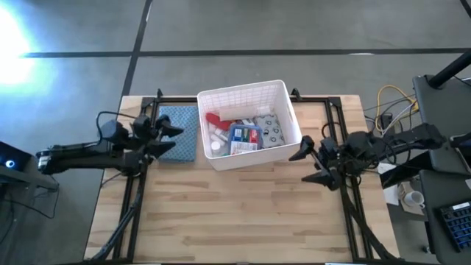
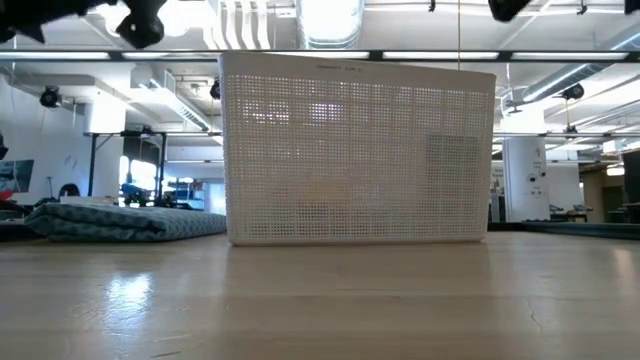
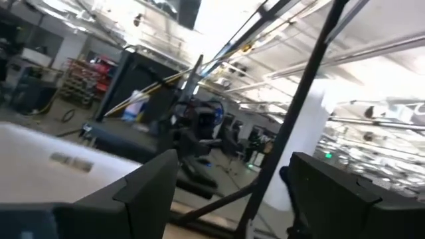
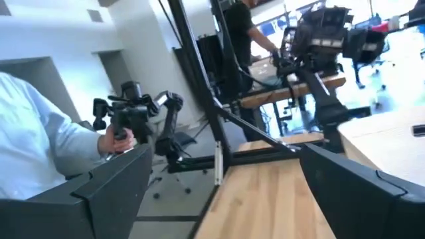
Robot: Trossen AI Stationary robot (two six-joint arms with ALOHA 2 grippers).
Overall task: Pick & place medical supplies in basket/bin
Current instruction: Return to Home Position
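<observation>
The white lattice basket point(image 1: 250, 121) stands at the table's far middle; in the low view the basket point(image 2: 358, 150) fills the centre. Inside it lie the medical supplies point(image 1: 243, 132): white bottles, a red piece, a blue-and-white box, grey packets. My left gripper point(image 1: 169, 138) hovers open, raised left of the basket over the blue-grey folded cloth point(image 1: 176, 132); in its wrist view the left gripper point(image 3: 229, 192) holds nothing. My right gripper point(image 1: 313, 158) hovers open right of the basket; in its wrist view the right gripper point(image 4: 222, 192) is also empty.
The folded cloth point(image 2: 120, 222) lies flat on the table left of the basket. The black frame rails point(image 1: 335, 125) run along the table's sides. Bare wood point(image 1: 243, 213) spreads over the near half. A person's sleeve point(image 4: 40, 139) and hand show beyond the table.
</observation>
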